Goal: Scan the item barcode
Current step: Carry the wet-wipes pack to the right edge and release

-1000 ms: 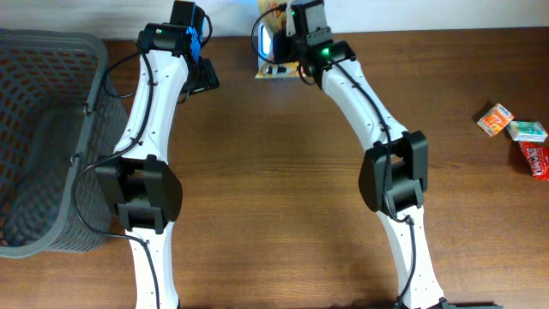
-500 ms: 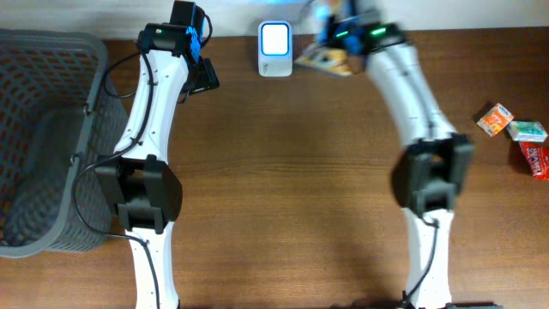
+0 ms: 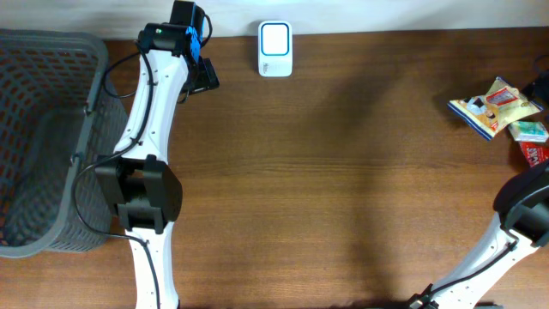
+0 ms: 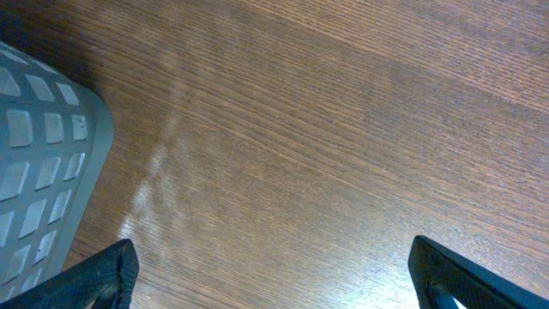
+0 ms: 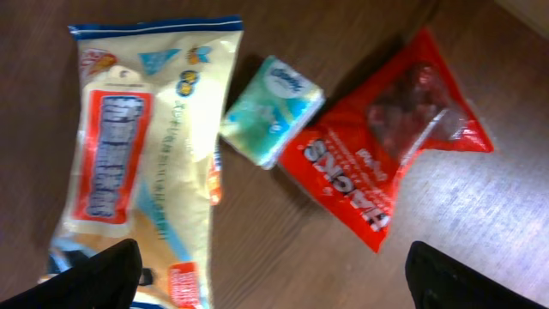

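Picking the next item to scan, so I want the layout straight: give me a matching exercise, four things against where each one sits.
Things:
1. scanner
2. basket
3. yellow snack bag
4. red packet

Places:
A. left end of the table
B. right of the green pack in the right wrist view
C. back edge of the table, near the middle
D. left of the green pack in the right wrist view

Pairs: 1-C, 2-A, 3-D, 4-B.

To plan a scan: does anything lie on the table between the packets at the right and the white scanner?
Nothing visible does. From the yellow snack bag to the scanner only open table shows; the green packet and red bag lie farther right.
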Action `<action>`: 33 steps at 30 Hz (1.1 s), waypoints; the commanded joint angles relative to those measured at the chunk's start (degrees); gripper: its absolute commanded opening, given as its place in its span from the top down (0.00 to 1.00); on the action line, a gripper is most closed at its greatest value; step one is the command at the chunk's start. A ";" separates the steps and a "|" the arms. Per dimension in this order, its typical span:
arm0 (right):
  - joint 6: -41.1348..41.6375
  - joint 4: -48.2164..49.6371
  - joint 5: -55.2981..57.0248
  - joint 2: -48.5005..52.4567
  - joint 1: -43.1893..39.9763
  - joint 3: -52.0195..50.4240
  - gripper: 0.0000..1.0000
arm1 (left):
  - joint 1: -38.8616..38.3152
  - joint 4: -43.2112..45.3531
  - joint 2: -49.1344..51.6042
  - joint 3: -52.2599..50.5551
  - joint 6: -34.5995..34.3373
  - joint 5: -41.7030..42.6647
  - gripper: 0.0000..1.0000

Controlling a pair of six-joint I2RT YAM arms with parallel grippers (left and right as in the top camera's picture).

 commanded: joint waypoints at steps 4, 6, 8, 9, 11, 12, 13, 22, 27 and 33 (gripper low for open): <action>-3.87 -7.96 -5.62 -3.52 -0.66 0.33 0.01 | -0.11 -0.07 -1.44 -0.13 -0.66 -0.61 0.01; -8.13 -9.29 -14.27 -6.78 -0.66 0.33 0.01 | -0.11 -0.07 -1.44 -0.13 -0.66 -0.61 0.01; -11.76 -13.55 -19.82 -12.70 -0.31 0.33 0.01 | -0.13 -0.07 -1.44 -0.13 -0.66 -0.61 0.01; -13.16 -14.86 -19.80 -15.34 0.20 0.33 0.01 | -0.11 -0.07 -1.44 -0.13 -0.66 -0.61 0.01; -13.55 -17.53 -19.78 -22.10 2.14 0.33 0.01 | -0.11 -0.07 -1.44 -0.13 -0.66 -0.61 0.01; -13.75 -18.82 -19.78 -24.96 3.17 0.33 0.01 | -0.11 -0.07 -1.44 -0.13 -0.66 -0.61 0.01; -14.12 -20.98 -19.74 -28.06 4.55 0.33 0.01 | -0.11 -0.07 -1.44 -0.13 -0.66 -0.61 0.01; -14.99 -21.24 -19.80 -56.68 25.81 -27.61 0.01 | -0.07 -0.07 -1.44 -0.13 -0.66 -0.61 0.01; -14.95 -21.24 -21.81 -61.96 29.51 -41.86 0.02 | -0.07 -0.07 -1.44 -0.13 -0.66 -0.61 0.01; -15.04 -21.24 -21.46 -58.47 29.51 -45.07 0.02 | -0.07 -0.07 -1.44 -0.13 -0.66 -0.61 0.01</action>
